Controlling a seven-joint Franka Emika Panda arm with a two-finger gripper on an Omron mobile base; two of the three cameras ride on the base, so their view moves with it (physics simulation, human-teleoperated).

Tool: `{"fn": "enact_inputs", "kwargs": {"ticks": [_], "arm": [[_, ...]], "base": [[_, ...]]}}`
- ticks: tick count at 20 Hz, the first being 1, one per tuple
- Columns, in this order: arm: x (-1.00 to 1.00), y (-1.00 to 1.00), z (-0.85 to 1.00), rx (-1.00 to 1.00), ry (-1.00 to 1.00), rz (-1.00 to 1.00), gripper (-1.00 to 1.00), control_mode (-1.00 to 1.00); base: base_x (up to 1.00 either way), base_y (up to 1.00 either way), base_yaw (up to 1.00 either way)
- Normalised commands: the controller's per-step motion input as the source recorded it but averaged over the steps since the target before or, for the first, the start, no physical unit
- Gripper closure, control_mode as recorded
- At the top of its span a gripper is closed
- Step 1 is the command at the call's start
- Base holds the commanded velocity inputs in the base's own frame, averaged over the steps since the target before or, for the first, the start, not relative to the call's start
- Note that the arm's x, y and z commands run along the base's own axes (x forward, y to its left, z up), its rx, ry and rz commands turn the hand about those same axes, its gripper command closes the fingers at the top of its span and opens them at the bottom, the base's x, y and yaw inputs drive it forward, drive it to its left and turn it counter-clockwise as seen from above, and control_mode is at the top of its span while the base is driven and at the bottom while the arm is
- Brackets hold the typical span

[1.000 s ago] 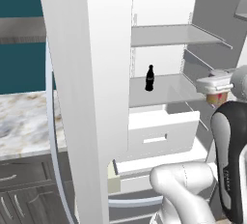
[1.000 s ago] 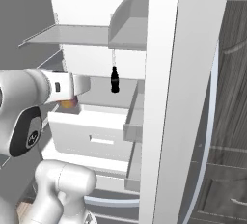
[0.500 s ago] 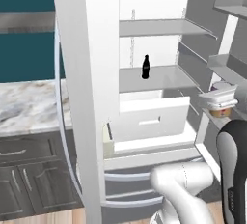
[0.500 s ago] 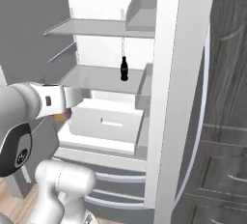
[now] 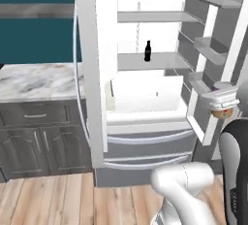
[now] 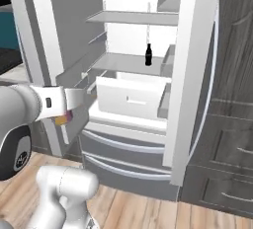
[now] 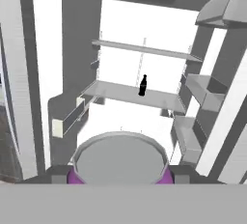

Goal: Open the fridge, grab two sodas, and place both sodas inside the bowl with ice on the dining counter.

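The fridge (image 5: 92,73) (image 6: 190,75) stands with both doors swung open, its white inside showing. A dark slim soda (image 5: 147,51) (image 6: 148,55) (image 7: 143,85) stands upright on a middle shelf. My gripper (image 5: 220,104) (image 6: 66,110) (image 7: 119,172) hangs in front of the fridge, well back from the shelves, shut on a purple soda can (image 5: 223,113) (image 6: 63,120) (image 7: 119,158) with an orange lower band. In the hand view the can's grey top sits between my fingers (image 7: 58,172). The bowl and the dining counter are out of view.
A marble top (image 5: 38,81) over dark grey cabinets (image 5: 38,141) adjoins the fridge on the left. Tall dark cabinets (image 6: 232,99) flank it on the right. The open door with shelves (image 5: 213,73) stands close to my hand. Wood floor (image 5: 58,200) lies below.
The whole picture has shifted: the base has backed away from the fridge, which now looks farther and smaller. The purple can stays in my gripper; the dark soda has not moved.
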Motion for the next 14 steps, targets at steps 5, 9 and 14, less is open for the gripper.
{"fn": "enact_inputs", "kwargs": {"ticks": [5,9,14], "arm": [[0.0,0.0,0.0,0.0,0.0,0.0,1.0,1.0],[0.0,0.0,0.0,0.0,0.0,0.0,1.0,1.0],[0.0,0.0,0.0,0.0,0.0,0.0,1.0,1.0]], "base": [[-0.99,0.31,0.32],[-0.74,0.54,0.41],[-0.37,0.8,0.5]]}}
